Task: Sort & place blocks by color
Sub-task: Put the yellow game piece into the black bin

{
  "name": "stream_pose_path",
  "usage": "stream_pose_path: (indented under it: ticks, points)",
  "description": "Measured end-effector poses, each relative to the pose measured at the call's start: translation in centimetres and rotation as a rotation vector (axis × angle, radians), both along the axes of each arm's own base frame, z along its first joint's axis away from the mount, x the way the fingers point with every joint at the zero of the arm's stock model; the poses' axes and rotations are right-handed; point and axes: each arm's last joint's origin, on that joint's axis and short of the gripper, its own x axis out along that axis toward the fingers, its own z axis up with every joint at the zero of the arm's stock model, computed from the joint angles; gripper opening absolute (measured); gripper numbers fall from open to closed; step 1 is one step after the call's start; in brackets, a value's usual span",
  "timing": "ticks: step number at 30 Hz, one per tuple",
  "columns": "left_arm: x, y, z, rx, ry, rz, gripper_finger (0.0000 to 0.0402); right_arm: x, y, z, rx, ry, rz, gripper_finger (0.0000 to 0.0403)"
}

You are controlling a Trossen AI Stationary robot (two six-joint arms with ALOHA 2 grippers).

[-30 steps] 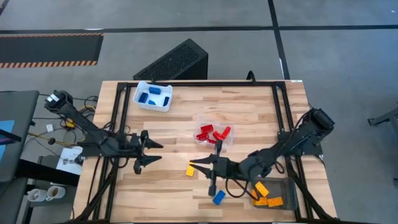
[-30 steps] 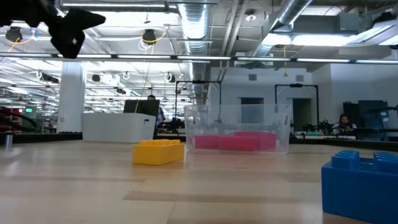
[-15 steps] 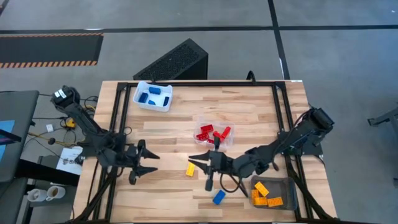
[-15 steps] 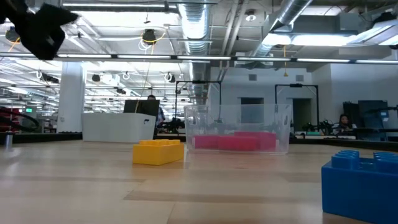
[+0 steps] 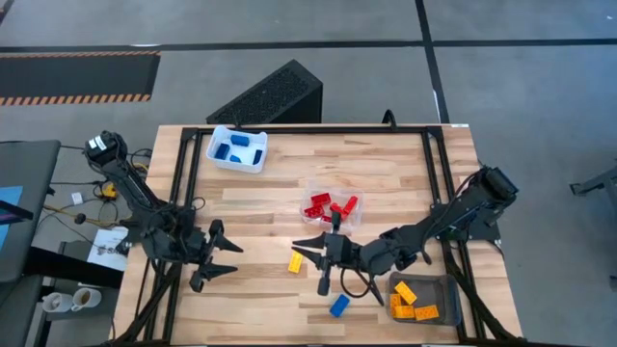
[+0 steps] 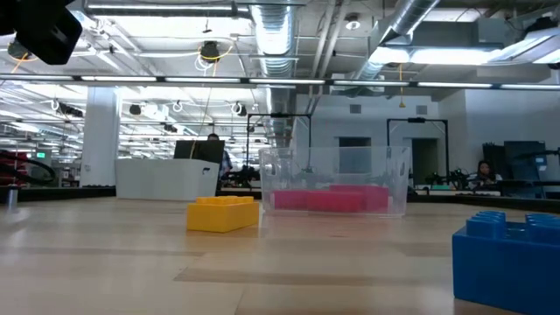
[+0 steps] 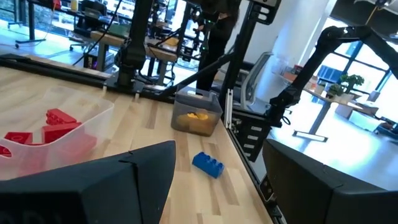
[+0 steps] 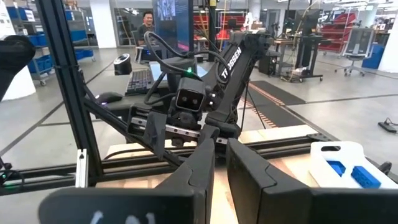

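Overhead arrangement of the worktop (image 5: 386,164). Left gripper (image 5: 224,260), jaws open and empty, hovers at the left edge. Right gripper (image 5: 310,253), jaws slightly open and empty, sits mid-worktop just beside a loose yellow block (image 5: 295,263); a loose blue block (image 5: 338,306) lies nearer. Red blocks (image 5: 328,206) fill the clear tray (image 5: 359,218), blue blocks (image 5: 240,146) the white tray (image 5: 218,155), orange blocks (image 5: 413,301) the grey tray (image 5: 442,287).
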Motion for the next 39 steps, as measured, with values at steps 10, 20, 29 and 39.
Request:
stream_pose_path:
  ticks: [10,20,29,39]
  points:
    - [0.0,0.0,-0.1,-0.005,0.006,-0.003,0.0228,0.0,0.0,0.0,0.000,0.000,0.000,0.0067]
    - [0.0,0.0,-0.1,-0.031,0.010,-0.003,0.0228,0.1,-0.2,0.0,0.003,0.000,-0.005,0.0067]
    - [0.0,0.0,-0.4,-0.029,0.034,-0.002,0.0228,0.2,-0.5,-0.2,0.017,0.009,-0.014,0.0067]
    - [0.3,-0.4,-1.2,-0.020,0.070,0.007,0.0228,0.3,-0.6,-1.0,-0.004,0.081,0.008,0.0067]
